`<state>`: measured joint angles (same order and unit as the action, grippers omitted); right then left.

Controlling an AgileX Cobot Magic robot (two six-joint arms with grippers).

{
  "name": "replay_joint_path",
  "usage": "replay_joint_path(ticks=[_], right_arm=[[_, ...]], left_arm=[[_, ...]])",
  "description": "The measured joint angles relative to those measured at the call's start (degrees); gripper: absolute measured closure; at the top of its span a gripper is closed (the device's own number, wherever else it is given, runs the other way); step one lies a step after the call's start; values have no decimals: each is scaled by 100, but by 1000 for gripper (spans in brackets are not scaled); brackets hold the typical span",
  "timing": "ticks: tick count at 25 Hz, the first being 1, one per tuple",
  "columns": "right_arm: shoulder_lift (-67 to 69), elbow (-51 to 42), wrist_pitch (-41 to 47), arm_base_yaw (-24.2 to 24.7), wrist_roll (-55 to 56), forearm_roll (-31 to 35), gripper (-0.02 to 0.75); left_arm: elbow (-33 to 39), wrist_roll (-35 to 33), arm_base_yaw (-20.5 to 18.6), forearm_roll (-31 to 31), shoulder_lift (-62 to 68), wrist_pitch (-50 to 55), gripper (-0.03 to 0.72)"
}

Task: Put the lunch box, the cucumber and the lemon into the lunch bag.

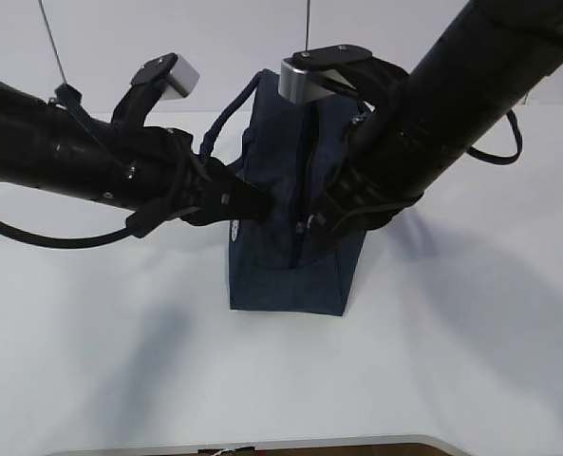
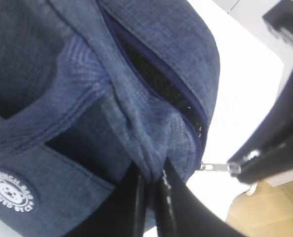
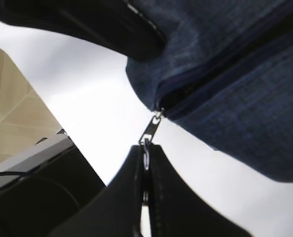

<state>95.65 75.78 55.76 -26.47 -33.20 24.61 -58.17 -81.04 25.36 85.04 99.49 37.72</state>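
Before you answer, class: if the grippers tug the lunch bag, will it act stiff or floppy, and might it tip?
Probably floppy: the lunch bag fabric bunches where the left gripper pinches it. It may tip, standing tall and narrow on the table. The right gripper on the zipper pull could drag it.

A plain white table (image 1: 120, 361) fills the room's view, wooden floor (image 2: 265, 217) showing past its edge.
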Motion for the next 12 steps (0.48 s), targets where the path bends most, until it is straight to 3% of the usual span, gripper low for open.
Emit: replay_joint_path(ticks=[12], right_arm=[[78,527,250,0,276,-206,733]], left_arm=[[0,-2,0,41,0,-23,696]])
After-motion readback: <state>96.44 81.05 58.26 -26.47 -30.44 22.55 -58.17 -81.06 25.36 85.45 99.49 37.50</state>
